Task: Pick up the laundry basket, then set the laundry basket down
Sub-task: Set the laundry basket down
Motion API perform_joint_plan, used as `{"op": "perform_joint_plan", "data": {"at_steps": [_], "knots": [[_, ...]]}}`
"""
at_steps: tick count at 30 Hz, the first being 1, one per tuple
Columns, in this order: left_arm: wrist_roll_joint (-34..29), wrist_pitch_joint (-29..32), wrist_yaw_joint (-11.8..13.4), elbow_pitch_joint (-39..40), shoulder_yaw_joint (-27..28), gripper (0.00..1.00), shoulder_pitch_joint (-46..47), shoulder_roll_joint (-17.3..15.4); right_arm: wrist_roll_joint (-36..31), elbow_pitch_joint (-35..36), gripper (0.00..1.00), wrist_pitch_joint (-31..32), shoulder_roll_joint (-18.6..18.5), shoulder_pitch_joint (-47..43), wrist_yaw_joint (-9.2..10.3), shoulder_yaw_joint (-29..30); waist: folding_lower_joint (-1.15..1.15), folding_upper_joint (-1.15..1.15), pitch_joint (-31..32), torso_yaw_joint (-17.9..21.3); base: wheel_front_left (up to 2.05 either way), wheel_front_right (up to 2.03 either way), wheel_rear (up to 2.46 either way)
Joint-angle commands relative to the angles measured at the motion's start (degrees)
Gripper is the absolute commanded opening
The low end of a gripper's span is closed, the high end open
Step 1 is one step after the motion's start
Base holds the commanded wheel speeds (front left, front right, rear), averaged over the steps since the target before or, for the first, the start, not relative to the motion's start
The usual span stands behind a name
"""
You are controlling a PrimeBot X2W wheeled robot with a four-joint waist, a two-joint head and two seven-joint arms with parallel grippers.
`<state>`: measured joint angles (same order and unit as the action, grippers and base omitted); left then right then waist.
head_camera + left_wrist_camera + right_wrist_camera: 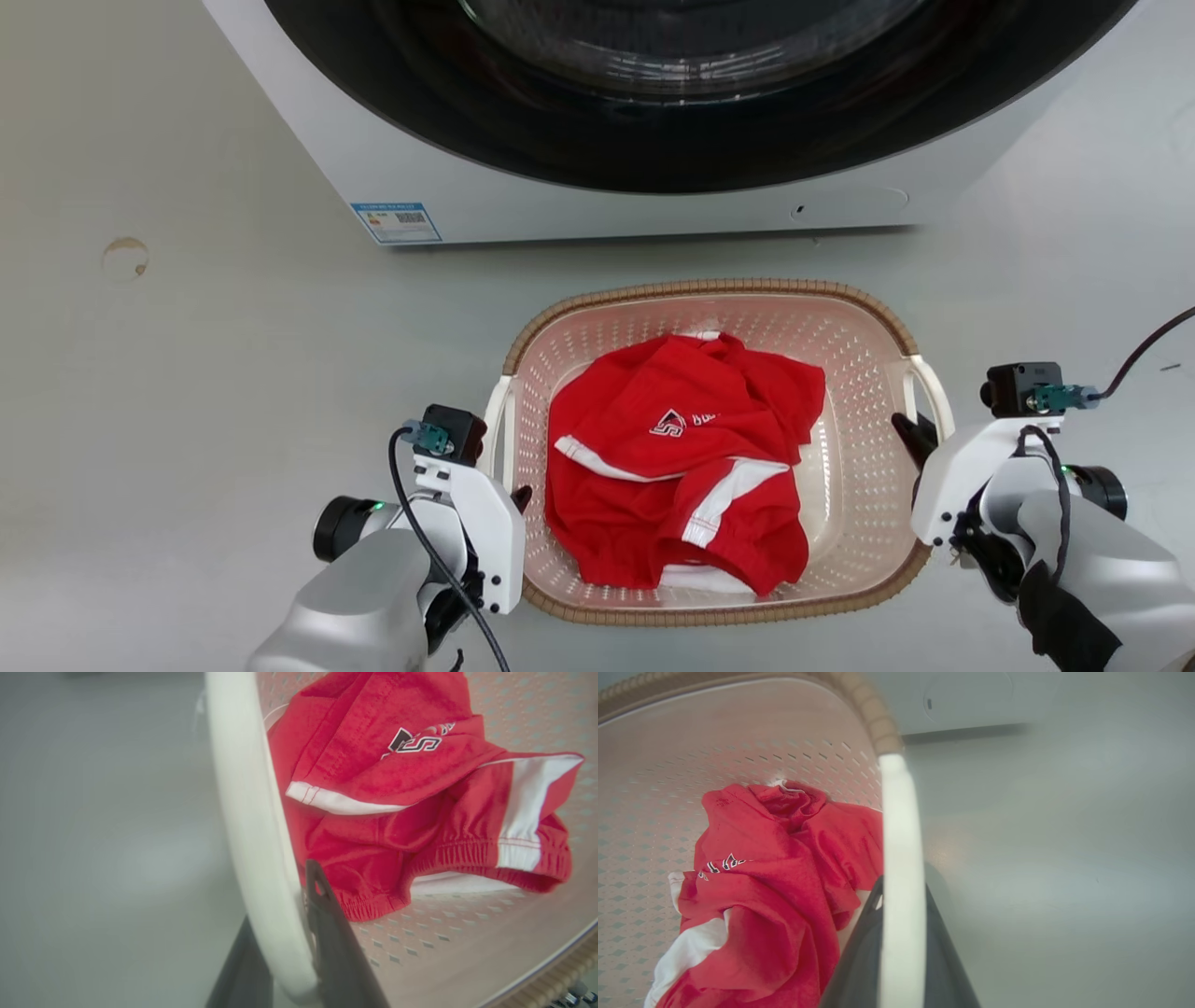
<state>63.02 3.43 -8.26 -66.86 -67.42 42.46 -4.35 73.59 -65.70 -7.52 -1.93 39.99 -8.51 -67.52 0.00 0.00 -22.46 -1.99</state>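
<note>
Left claw (pixel 280 900) and right claw (pixel 903 879) clamp the handles (pixel 247 812) of the laundry basket (pixel 709 287); we should lower both together, level.

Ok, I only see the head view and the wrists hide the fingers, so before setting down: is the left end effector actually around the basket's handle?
Observer: Yes. In the left wrist view the left handle of the laundry basket runs between the left end effector's two dark fingers.
Operator: And the right side?
Observer: Same there: the right handle passes between the right end effector's fingers, one finger on each side.
</note>
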Motion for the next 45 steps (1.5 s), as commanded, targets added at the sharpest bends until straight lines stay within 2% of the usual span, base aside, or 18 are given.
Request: {"op": "perform_joint_plan", "data": {"at_steps": [1,13,23,34,45], "knots": [[-0.7,-0.5,0.8,-2.8,0.4,0.0,1.2,-6.0,0.0,-2.5,0.0,-2.4,-7.7,1.7,1.02,0.5,0.0,0.0,-3.1,-0.2,0.0,0.0,0.0],[-1.5,-5.3,0.9,-5.2,-0.1,0.0,8.9,-4.4,-1.0,-1.1,0.0,-6.5,-10.9,7.2,1.02,0.9,0.0,0.0,-14.6,-1.2,0.0,0.0,0.0],[-1.5,-7.6,1.3,-6.5,0.6,0.0,13.8,-4.2,-3.5,0.9,0.0,-7.4,-10.9,12.0,1.02,3.9,0.0,0.0,-22.2,-0.7,0.0,0.0,0.0],[-2.3,-9.0,1.3,-6.9,0.2,0.0,17.6,-3.9,-9.5,3.4,0.0,-7.5,-11.2,13.2,1.02,10.6,0.0,0.0,-27.0,-1.0,0.0,0.0,0.0],[-2.5,-10.1,1.3,-7.0,-0.1,0.0,18.6,-3.0,-16.5,6.4,0.0,-7.5,-11.8,12.1,1.02,18.0,0.0,0.0,-29.0,-1.3,0.0,0.0,0.0]]}}
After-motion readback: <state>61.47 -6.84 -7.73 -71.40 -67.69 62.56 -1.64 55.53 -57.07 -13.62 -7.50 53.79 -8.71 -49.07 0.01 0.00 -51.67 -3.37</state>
